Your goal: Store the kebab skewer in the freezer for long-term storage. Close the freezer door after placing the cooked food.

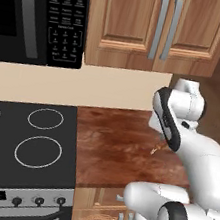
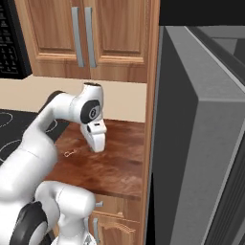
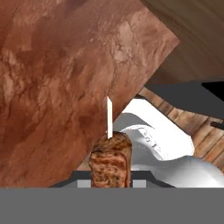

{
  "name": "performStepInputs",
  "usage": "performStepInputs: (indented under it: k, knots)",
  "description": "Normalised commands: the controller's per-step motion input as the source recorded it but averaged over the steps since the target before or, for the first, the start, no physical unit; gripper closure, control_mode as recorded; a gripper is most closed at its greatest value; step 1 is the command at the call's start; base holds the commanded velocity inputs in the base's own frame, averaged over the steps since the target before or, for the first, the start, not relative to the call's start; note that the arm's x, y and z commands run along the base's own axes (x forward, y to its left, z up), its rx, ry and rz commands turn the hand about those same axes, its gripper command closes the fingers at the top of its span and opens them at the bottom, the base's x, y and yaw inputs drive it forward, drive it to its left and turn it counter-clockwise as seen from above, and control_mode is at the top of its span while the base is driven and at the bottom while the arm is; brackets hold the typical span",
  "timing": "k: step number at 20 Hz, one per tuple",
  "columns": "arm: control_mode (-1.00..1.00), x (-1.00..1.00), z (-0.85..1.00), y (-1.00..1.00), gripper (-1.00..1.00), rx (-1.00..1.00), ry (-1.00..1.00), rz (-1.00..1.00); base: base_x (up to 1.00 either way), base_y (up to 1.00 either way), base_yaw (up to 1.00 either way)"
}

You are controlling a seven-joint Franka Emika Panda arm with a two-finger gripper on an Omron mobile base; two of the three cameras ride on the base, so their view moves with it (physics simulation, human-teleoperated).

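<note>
Kebab (image 3: 110, 162) sits pinched in my claw (image 3: 110, 177), jaws closed on one brown meat chunk, with the white stick poking out past my tips. It hangs low over the counter (image 2: 112, 167), about midway between the stove (image 1: 25, 143) and the counter's right edge (how high above the top, I cannot tell).

My worry is the grip: I hold soft meat, not the stick, so a quick swing could let the chunk turn or slide out between my fingers. The bare stick is also long enough to catch on the tall wooden panel (image 2: 152, 95) at the counter's right edge as I carry it toward the fridge (image 2: 191, 158). The grey slab there seems to stand out toward me; whether it is the freezer door, I cannot tell.

The counter is reddish-brown stone, smooth and bare. Wooden cabinets (image 1: 162, 24) hang above, and a microwave (image 1: 37, 13) hangs over the stove, against a beige wall.
</note>
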Motion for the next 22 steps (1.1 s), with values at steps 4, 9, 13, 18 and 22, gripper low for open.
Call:
performStepInputs:
  k: [4,9,13,18,22]
  knots:
    - [-1.0,-0.96,0.65,0.52,1.0,-0.04,-0.09,-0.12,0.0,0.0,0.0]
    - [-1.0,-0.76,0.49,0.38,1.0,-0.1,-0.12,-0.06,0.0,0.0,0.0]
    - [-1.0,-0.41,0.1,0.02,1.0,-0.1,-0.06,-0.09,0.0,0.0,0.0]
    - [-1.0,-0.33,0.08,0.0,1.0,-0.06,0.0,-0.13,0.0,0.0,0.0]
    - [-1.0,-0.15,0.39,0.0,1.0,0.0,0.1,-0.13,0.0,0.0,0.0]
